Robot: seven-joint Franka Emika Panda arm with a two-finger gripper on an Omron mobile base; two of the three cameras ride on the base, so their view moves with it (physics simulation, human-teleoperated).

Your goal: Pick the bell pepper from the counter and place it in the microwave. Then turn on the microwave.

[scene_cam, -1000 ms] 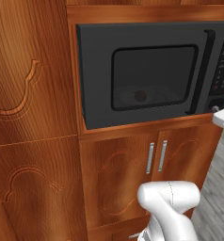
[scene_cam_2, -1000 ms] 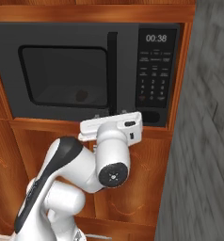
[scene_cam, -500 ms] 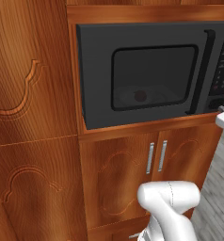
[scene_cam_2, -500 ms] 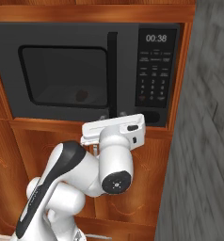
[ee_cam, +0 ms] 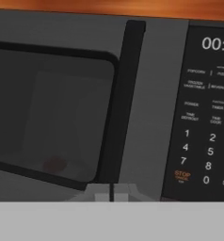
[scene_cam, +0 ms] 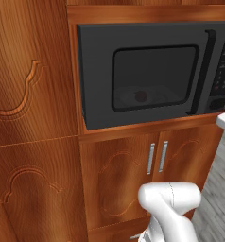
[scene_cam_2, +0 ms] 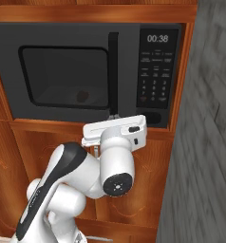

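We see bell pepper (scene_cam: 141, 96), small red blob, inside microwave (scene_cam_2: 86, 71) behind shut dark glossy door. Our end effector (ee_cam: 111, 192), fingers pinched together holding nothing, sits just below bottom of vertical handle (ee_cam: 119, 101). Keypad (ee_cam: 205, 136) lies to its right; we judge start press comes next.

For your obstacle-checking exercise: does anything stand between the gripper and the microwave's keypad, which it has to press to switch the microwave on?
Nothing visible does. The shut gripper sits near the foot of the door handle, and the keypad lies unobstructed beside it.
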